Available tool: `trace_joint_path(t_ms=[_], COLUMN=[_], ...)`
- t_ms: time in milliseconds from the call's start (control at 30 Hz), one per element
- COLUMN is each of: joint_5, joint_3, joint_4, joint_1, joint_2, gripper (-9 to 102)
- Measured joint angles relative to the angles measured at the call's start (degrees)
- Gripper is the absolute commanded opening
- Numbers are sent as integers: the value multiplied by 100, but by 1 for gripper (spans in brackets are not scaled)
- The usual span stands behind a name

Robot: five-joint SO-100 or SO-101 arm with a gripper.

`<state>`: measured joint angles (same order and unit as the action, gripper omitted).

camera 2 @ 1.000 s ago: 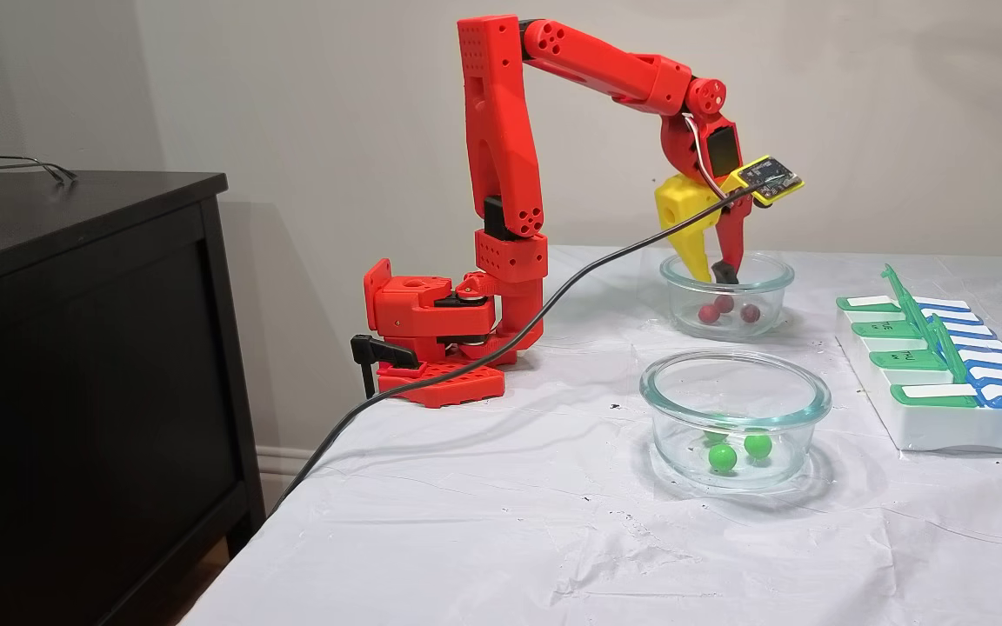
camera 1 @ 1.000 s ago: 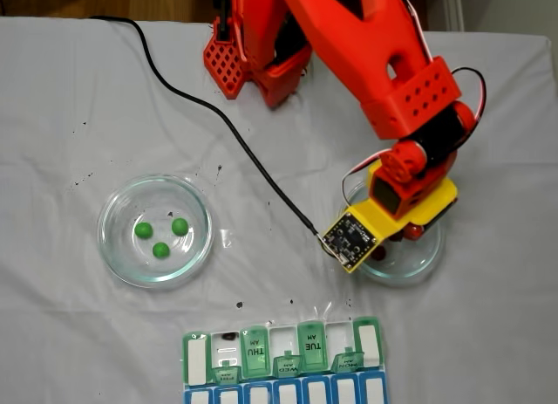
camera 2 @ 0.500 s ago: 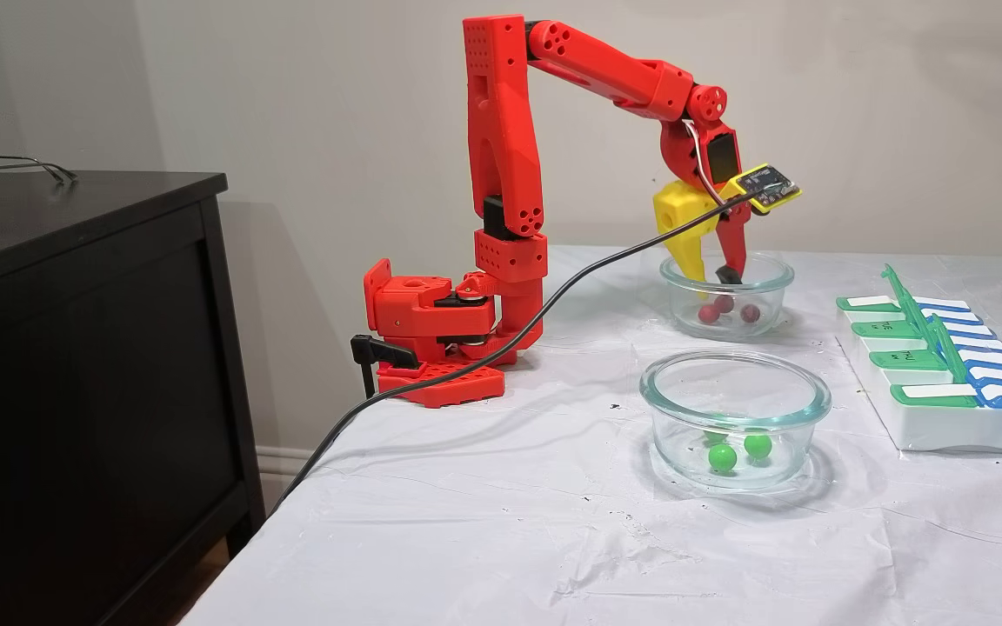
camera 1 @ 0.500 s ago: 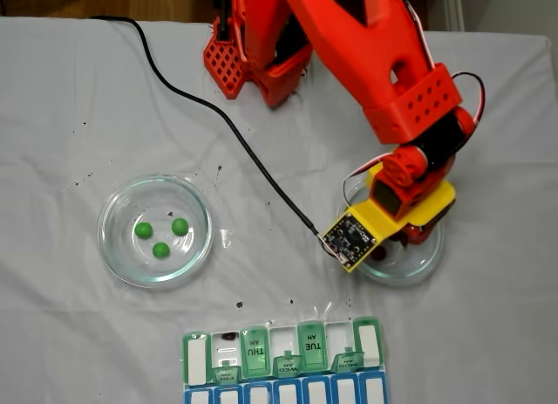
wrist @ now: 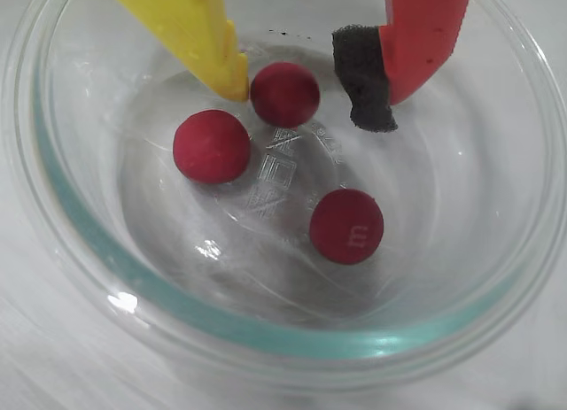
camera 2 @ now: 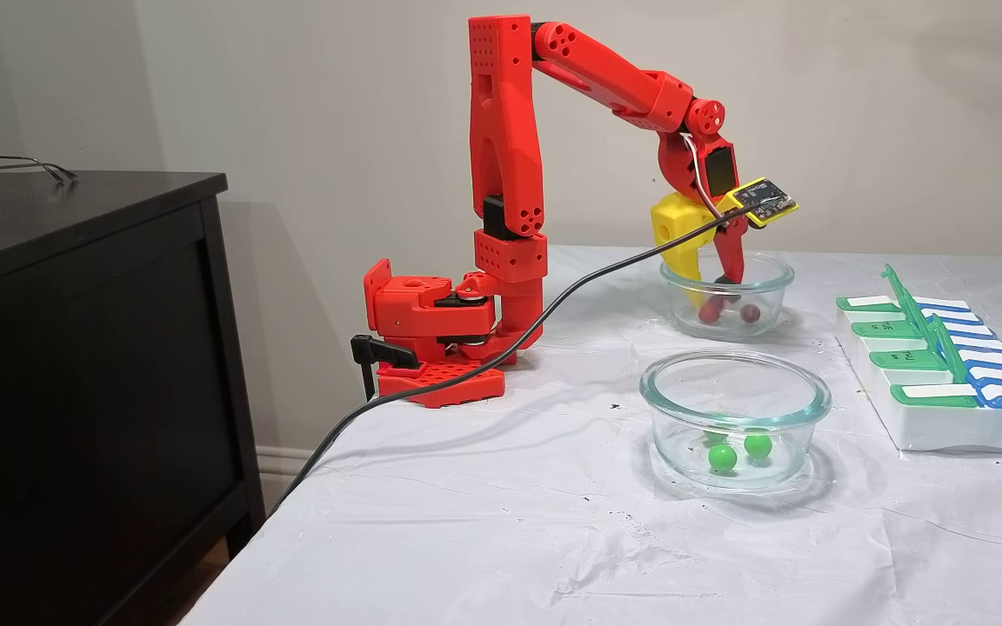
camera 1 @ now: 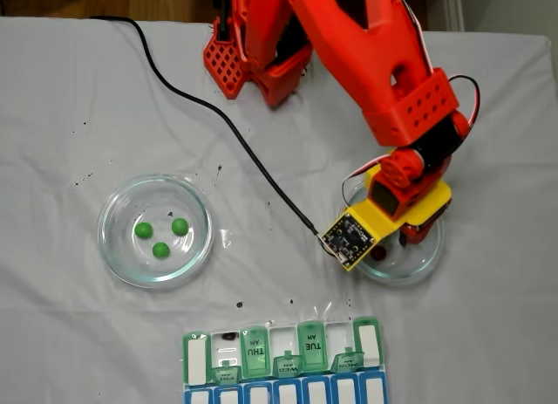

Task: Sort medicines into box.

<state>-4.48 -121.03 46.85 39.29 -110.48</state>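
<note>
Glass bowl [wrist: 106, 277] rings three red medicines [wrist: 346, 226] beneath the parted hand [wrist: 306, 96].

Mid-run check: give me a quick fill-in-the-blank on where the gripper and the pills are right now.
1. The gripper is lowered inside the glass bowl that holds ____ red balls.
2. In the wrist view, the yellow finger touches one red ball, and the gripper is ____.
3. The other bowl holds three balls coloured ____.
4. The lid beside the THU lid on the pill organizer reads ____.

Missing words: three; open; green; WED
</note>
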Motion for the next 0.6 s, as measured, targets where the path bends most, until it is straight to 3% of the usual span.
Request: trace_joint_path(t_ms=[600], joint_5=[0], joint_3=[-158], joint_4=[-378], joint_1=[35], joint_2=[132], gripper=[20])
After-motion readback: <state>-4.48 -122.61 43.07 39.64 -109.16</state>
